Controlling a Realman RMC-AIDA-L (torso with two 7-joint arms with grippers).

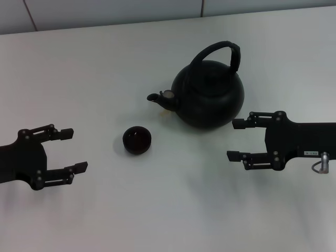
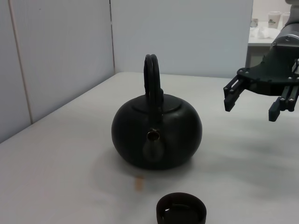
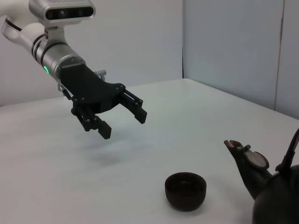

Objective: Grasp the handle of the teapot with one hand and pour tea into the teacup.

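The matte-black teapot (image 1: 210, 94) stands upright on the white table, right of centre, its spout (image 1: 159, 97) pointing left toward the teacup. Its arched handle (image 1: 220, 50) stands up over the lid. The small dark teacup (image 1: 137, 140) sits left and in front of the spout. My right gripper (image 1: 237, 139) is open and empty, just in front of the teapot's right side, not touching it. My left gripper (image 1: 73, 150) is open and empty at the left, apart from the teacup. The left wrist view shows the teapot (image 2: 157, 136), the teacup (image 2: 181, 209) and the right gripper (image 2: 254, 105).
The table's far edge (image 1: 157, 23) meets a pale wall panel behind the teapot. A small brownish stain (image 2: 138, 183) lies on the table under the spout. The right wrist view shows the left gripper (image 3: 122, 122) hovering above the table beyond the teacup (image 3: 185, 190).
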